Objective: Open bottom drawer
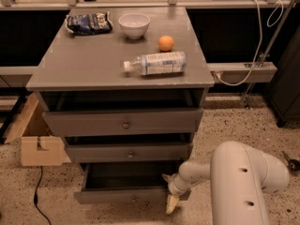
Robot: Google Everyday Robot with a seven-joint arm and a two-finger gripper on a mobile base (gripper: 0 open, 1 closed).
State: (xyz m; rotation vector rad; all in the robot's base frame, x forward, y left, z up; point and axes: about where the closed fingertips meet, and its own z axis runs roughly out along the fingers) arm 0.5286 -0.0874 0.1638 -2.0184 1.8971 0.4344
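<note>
The bottom drawer (126,197) is the lowest and slimmest of three grey drawers, with a small round knob (134,199). It stands pulled out and its dark inside (126,176) shows. My gripper (169,190) is at the right end of its front panel. It is open, with one cream fingertip (165,177) over the drawer's inside and the other (172,203) in front of the panel. My white arm (243,186) reaches in from the lower right.
The middle drawer (129,152) and top drawer (124,122) are slightly ajar. On the cabinet top (75,60) lie a water bottle (157,63), an orange (166,43), a white bowl (134,24) and a chip bag (88,23). A cardboard box (40,146) stands on the floor to the left.
</note>
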